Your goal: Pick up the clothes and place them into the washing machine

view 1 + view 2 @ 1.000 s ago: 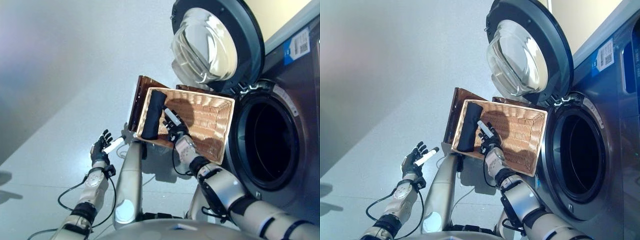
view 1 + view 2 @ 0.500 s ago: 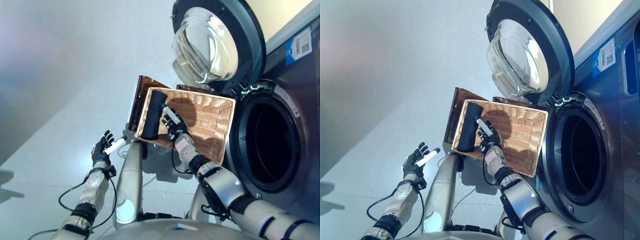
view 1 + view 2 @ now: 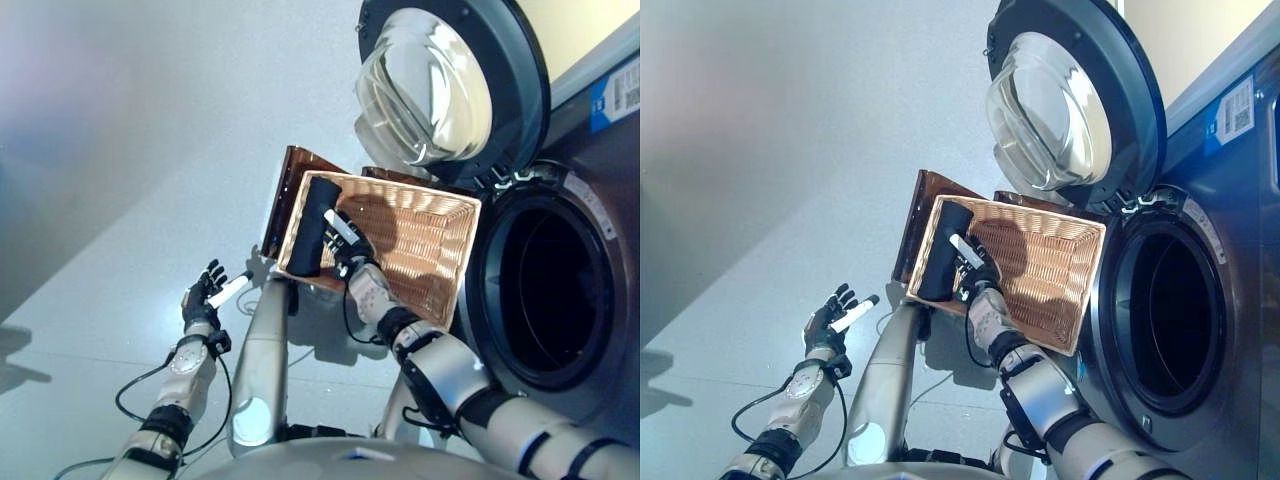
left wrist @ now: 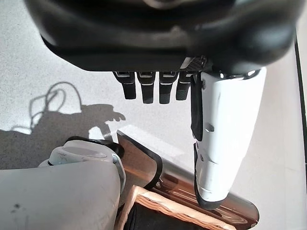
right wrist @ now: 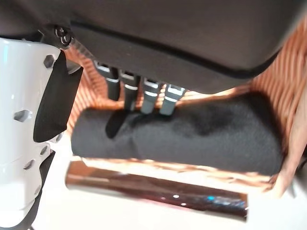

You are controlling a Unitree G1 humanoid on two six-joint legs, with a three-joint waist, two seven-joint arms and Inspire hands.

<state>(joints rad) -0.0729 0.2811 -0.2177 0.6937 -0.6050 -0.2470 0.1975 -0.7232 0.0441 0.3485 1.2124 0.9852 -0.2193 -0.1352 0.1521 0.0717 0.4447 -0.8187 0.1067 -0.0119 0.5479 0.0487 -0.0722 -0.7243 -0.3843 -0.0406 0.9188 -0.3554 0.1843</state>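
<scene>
**Right hand reaches the rolled cloth**

The washing machine (image 3: 560,300) stands with its door (image 3: 450,85) open; beside it, the wicker basket (image 3: 420,240) holds a rolled black cloth (image 3: 310,225); the right hand (image 3: 345,250) hovers there (fingers straight); the left hand (image 3: 205,295) hangs open.

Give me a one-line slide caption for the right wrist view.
Right hand reaches with straight fingers over the rolled black cloth lying in the woven wicker basket.
</scene>
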